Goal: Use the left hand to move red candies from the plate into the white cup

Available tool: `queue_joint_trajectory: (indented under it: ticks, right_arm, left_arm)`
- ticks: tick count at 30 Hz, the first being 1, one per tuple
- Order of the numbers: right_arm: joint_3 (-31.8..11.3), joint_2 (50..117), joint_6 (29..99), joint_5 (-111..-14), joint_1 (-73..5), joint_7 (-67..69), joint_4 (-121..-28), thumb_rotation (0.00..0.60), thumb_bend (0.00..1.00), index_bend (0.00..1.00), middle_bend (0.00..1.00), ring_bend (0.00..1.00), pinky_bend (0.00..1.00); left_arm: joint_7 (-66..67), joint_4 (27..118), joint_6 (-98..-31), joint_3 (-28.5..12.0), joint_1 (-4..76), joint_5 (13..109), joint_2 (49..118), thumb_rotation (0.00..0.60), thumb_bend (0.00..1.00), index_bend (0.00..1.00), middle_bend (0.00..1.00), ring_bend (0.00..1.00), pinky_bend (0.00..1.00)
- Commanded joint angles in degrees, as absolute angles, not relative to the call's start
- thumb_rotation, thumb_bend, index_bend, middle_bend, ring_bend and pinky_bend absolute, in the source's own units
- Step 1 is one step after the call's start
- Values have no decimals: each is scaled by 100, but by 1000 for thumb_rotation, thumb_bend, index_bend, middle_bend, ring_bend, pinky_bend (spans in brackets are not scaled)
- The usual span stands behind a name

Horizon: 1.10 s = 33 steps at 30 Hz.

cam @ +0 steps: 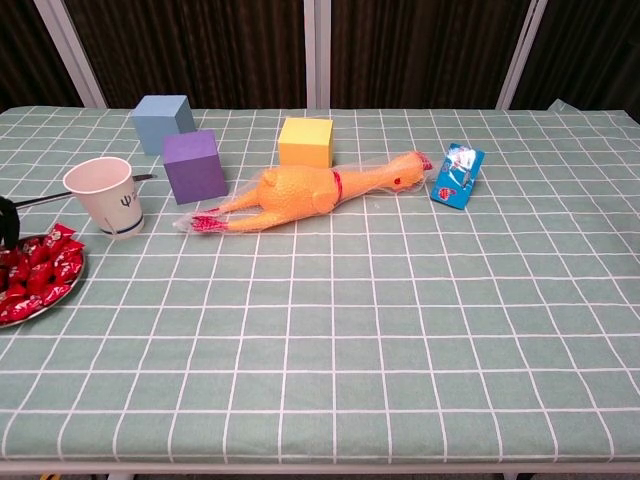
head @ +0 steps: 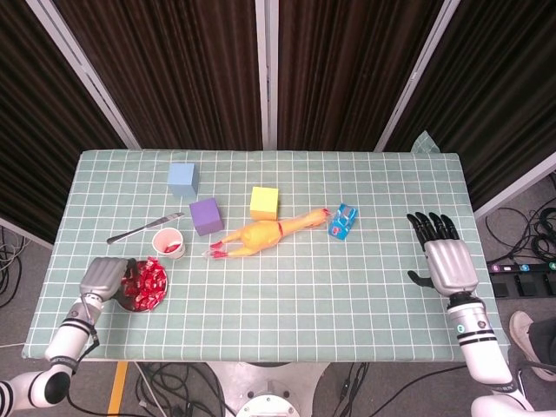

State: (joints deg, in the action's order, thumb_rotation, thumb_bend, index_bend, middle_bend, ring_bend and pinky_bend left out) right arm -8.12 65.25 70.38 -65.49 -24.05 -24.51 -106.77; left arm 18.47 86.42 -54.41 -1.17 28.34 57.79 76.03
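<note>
Red wrapped candies (head: pixel 146 282) are heaped on a small metal plate (head: pixel 149 307) near the table's front left corner. In the chest view the candies (cam: pixel 35 270) and the plate (cam: pixel 62 298) show at the left edge. The white cup (head: pixel 168 243) stands upright just behind the plate, with something red showing inside; it is also in the chest view (cam: pixel 103 195). My left hand (head: pixel 102 278) hangs over the plate's left side, back up, its fingers hidden underneath. Only dark fingertips (cam: pixel 5 222) show in the chest view. My right hand (head: pixel 447 261) hovers at the far right, fingers spread, holding nothing.
A knife (head: pixel 143 228) lies behind the cup. A purple cube (head: pixel 206 216), a blue cube (head: pixel 182 179), a yellow cube (head: pixel 264 202), a rubber chicken (head: pixel 261 234) and a blue packet (head: pixel 343 221) lie across the middle.
</note>
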Motion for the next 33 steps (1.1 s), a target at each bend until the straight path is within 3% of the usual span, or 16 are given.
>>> queue_joint_trajectory:
  ticks: [1, 23, 33]
  right_arm:
    - [-813, 6532, 7020, -6534, -2417, -2456, -10670, 600, 101, 8, 67, 0, 0]
    - [-807, 6542, 6989, -6409, -2449, -2541, -10678, 600, 101, 12, 68, 0, 0]
    - [-813, 6540, 6955, -6355, -2470, -2522, -10646, 600, 101, 12, 69, 0, 0]
  left_arm:
    - [1905, 8634, -5455, -104, 2832, 5784, 7616, 600, 92, 503, 554, 905, 974]
    - [2111, 8151, -5207, 1, 2858, 5654, 7879, 600, 109, 510, 553, 903, 971]
    - [2106, 8081, -5109, 27, 2891, 5723, 7943, 600, 160, 568, 605, 906, 975]
